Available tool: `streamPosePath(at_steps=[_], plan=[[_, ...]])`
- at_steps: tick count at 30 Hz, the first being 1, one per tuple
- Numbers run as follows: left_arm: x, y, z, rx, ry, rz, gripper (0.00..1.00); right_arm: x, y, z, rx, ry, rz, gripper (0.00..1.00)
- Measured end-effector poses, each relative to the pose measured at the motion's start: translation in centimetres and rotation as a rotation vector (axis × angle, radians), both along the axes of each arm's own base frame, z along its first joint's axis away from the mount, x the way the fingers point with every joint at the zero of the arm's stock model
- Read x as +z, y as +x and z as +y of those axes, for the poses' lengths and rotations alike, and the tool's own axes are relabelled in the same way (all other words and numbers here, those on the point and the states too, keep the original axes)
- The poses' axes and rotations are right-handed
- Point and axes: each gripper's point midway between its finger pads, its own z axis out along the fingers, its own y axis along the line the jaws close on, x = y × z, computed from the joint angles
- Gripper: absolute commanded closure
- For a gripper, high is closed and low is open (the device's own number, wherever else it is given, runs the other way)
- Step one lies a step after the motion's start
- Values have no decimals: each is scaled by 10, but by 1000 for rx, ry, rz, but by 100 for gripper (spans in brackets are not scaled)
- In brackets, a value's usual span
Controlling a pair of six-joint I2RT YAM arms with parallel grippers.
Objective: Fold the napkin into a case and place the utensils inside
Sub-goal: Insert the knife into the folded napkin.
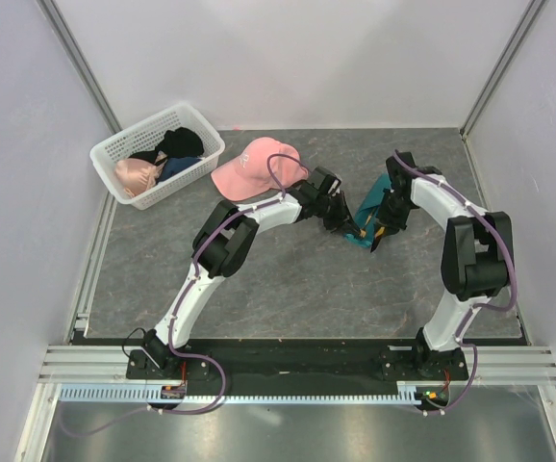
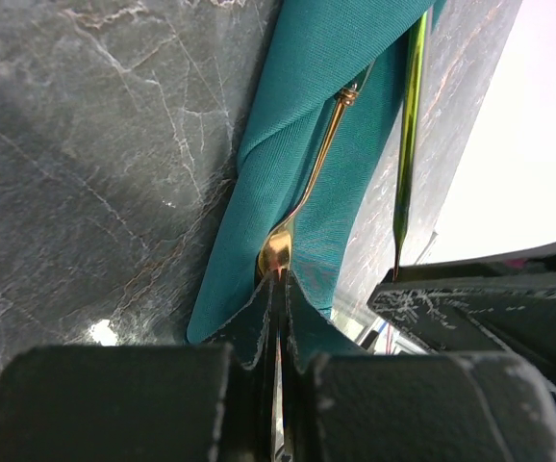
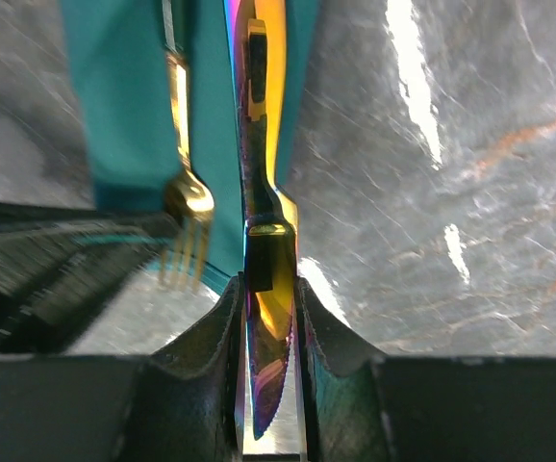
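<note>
Right gripper (image 3: 268, 289): grasping knife (image 3: 257, 164) by serrated blade, handle pointing ahead over case (image 3: 124, 96). Judged: grip suits sliding it inside.
Left gripper (image 2: 276, 284): clenched at case's near end, fork (image 2: 321, 159) head touching fingertips. Judged: steadying. Whether it pinches cloth or fork: cannot tell.

Basket (image 1: 129, 135): white plastic, far left, holding dark and peach cloth.
Cap (image 1: 249, 168): pink, lying just right of the basket.
Table (image 1: 288, 289): grey, marbled.
</note>
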Motion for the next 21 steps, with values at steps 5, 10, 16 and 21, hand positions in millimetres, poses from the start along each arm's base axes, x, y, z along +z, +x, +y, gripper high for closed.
streamPosePath(at_steps=[5,10,16,21], plan=[[3,0,0,-3,-5,3,98,-1,12,6,-21,7,-4,100],[12,3,-2,-12,-31,5,98,-6,20,7,-42,-3,0,100],[18,10,-2,-3,-42,-3,98,-12,27,6,-66,-17,-1,100],[14,13,5,9,-26,15,98,-14,33,4,-82,-27,-10,100]])
